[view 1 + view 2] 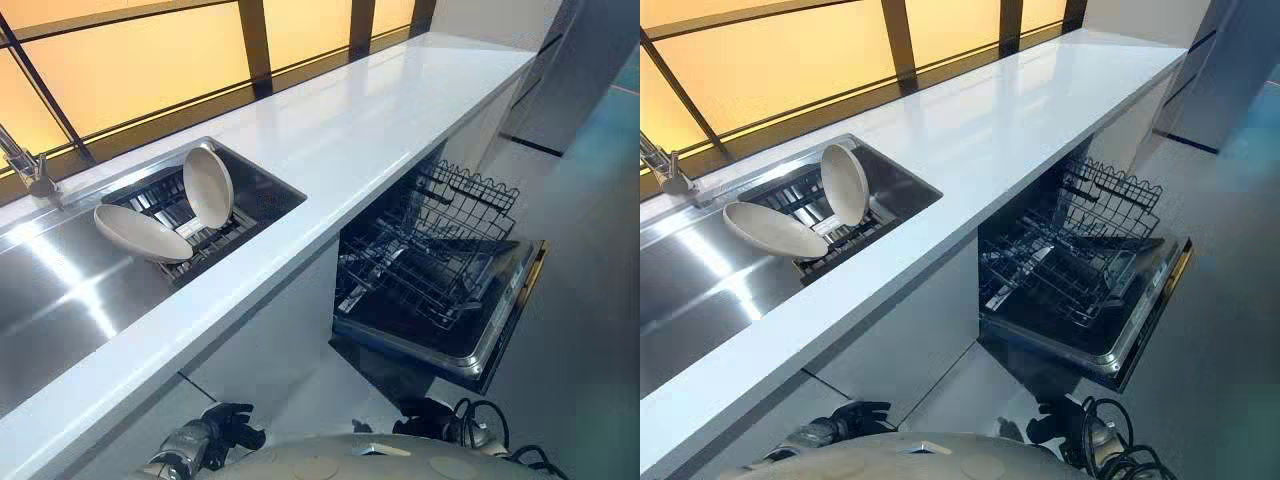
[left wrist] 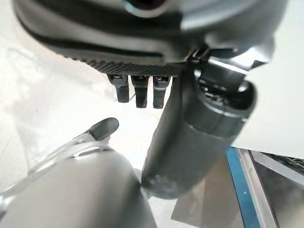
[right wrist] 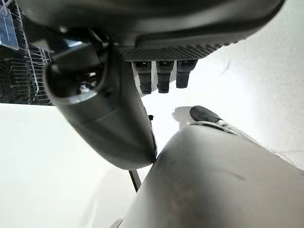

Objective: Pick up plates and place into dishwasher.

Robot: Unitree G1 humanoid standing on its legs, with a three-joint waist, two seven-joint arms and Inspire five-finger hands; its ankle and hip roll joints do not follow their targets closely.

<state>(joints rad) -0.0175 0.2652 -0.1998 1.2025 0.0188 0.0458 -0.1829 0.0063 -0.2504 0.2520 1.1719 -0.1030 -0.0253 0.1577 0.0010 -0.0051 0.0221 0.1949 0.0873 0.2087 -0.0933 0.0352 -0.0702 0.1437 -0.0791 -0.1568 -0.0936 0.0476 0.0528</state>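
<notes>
Two white oval plates [image 1: 142, 232] wait in the shiny steel sink [image 1: 60, 300].
They lean in a dark wire rack [image 1: 205, 245], likely to drip dry. The open dishwasher [image 1: 440, 260], basket pulled out, stands ready nearby. The left hand [image 1: 228, 425] and right hand [image 1: 1050, 425] hang low, loose and empty.

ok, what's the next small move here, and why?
Probably raise the left hand toward the nearer off-white oval plate leaning in the dark sink rack. It and the second plate sit on the robot's left, untouched. The left hand and right hand hang low, holding nothing. The dishwasher stands open.
</notes>
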